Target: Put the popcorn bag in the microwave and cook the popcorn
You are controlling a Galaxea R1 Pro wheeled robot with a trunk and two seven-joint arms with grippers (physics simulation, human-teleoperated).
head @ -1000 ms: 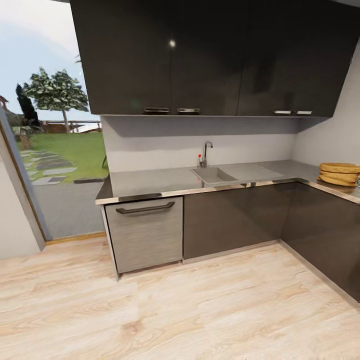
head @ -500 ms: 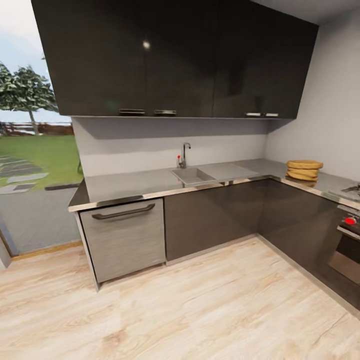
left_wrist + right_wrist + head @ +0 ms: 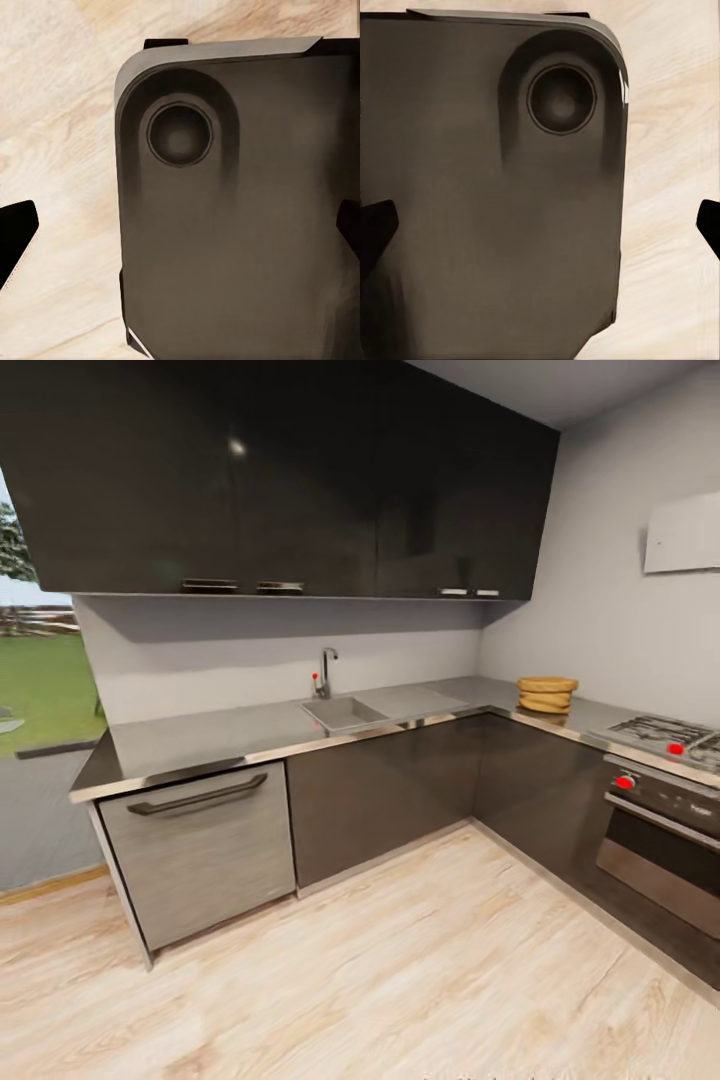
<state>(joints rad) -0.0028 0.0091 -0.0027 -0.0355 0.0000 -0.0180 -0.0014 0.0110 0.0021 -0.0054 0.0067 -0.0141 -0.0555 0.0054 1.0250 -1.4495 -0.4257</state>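
The grey metal worktop (image 3: 230, 732) runs along the back wall and turns the corner to the right, sitting on dark cabinets (image 3: 400, 790). A sink (image 3: 343, 712) with a tap (image 3: 326, 670) is set into it near the middle, and a stack of flat tan rounds (image 3: 547, 694) rests on the right-hand run, well apart from the sink. Just past that stack is a gas hob (image 3: 665, 732) above a steel oven (image 3: 660, 840) with red knobs. A brushed-steel dishwasher front (image 3: 200, 855) with a dark handle sits under the worktop's left end. Dark wall cupboards (image 3: 280, 475) hang above, and pale wood floor (image 3: 400, 980) spreads in front. From each wrist camera, a dark rounded robot panel (image 3: 240, 210) lies over the floor; the left gripper (image 3: 180, 236) has its fingertips spread wide at opposite edges, and the right gripper (image 3: 540, 225) is likewise held wide apart, nothing between
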